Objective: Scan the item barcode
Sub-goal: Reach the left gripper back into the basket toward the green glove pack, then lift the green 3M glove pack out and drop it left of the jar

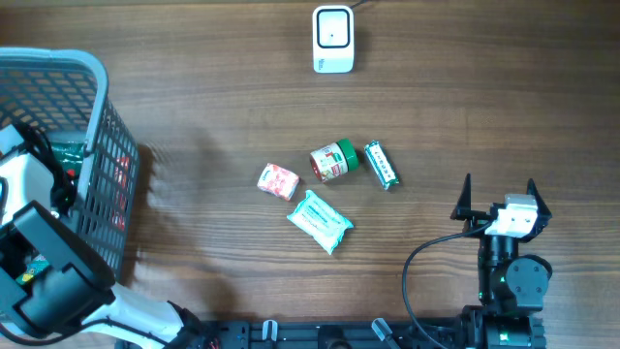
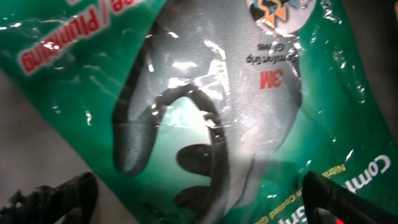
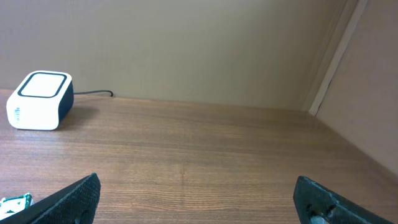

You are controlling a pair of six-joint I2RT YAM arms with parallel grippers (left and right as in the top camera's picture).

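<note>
A brown wood-grain surface (image 3: 199, 149) runs back to a plain beige wall (image 3: 186, 43). At far left, near the wall, sits a white scanner box (image 3: 38, 99) with a dark-edged top panel and a dark side; a thin black cable (image 3: 94, 93) trails from it along the wall's foot. The jaws stand wide apart with bare wood between them, one dark fingertip (image 3: 74, 199) in the lower left corner and the other in the lower right. A sliver of a green-and-white packet (image 3: 15, 201) shows at the bottom left edge.
</note>
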